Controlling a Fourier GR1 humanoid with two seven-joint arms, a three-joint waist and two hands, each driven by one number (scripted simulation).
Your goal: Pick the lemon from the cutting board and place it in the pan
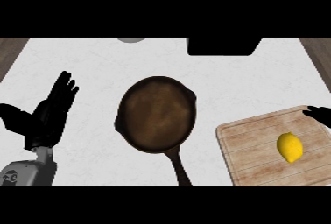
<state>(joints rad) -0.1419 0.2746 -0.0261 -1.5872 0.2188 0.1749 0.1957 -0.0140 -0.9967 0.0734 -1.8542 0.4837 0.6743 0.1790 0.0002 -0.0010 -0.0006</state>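
Observation:
A yellow lemon (290, 147) lies on the wooden cutting board (252, 153) at the lower right. A dark brown pan (157, 113) sits in the middle of the counter, its handle pointing toward the lower edge; nothing is inside it. My left hand (48, 116) rests open at the left, fingers straight and pointing up, well apart from the pan. Only a small black part of my right hand (319, 114) shows at the right edge, just above the board's far corner and apart from the lemon.
A black object (223, 46) sits at the counter's far edge, right of centre. Part of a grey round thing (132, 40) shows at the top. Wooden strips border the white counter at both upper corners.

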